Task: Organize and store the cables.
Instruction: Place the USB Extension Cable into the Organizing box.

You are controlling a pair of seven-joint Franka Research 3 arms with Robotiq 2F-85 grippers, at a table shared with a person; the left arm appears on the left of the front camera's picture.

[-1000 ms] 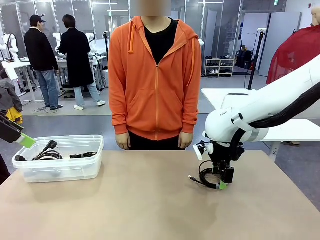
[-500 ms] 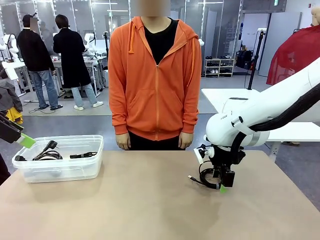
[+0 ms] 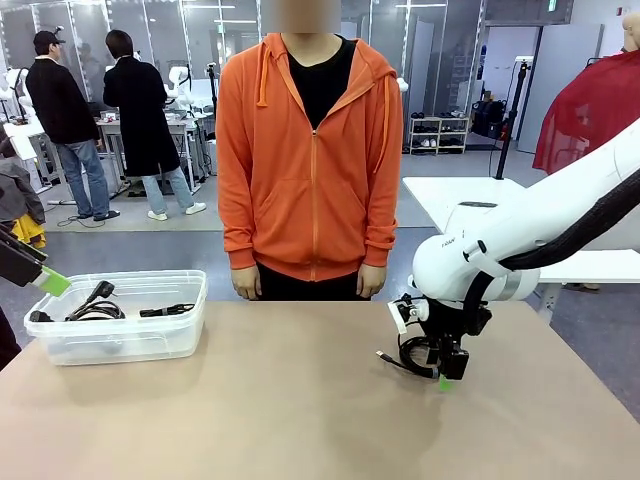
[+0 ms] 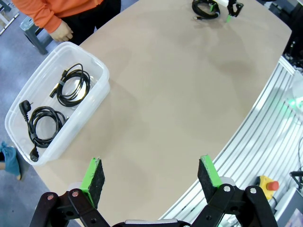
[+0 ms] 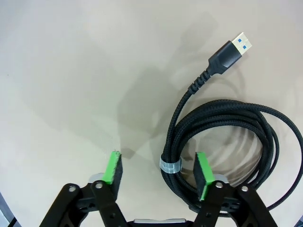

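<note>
Right wrist view showed the right gripper (image 5: pixel 155 172) down on the table (image 5: pixel 61 71), jaws apart and straddling one side of the coiled USB cable (image 5: pixel 222 123), whose banded bundle sat off-centre, so closing might pinch only some strands and spill the coil.

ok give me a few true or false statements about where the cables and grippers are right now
1. The clear plastic bin holds two coiled black cables. True.
2. The braided black cable with a blue USB plug lies inside that bin. False: it lies on the tan table, away from the bin.
3. The right gripper has its green pads either side of the banded part of the USB cable's coil. True.
4. The left gripper holds a cable. False: its jaws are open and empty, above the table.
5. The person's hands rest on the table. False: they hang at the person's sides.
</note>
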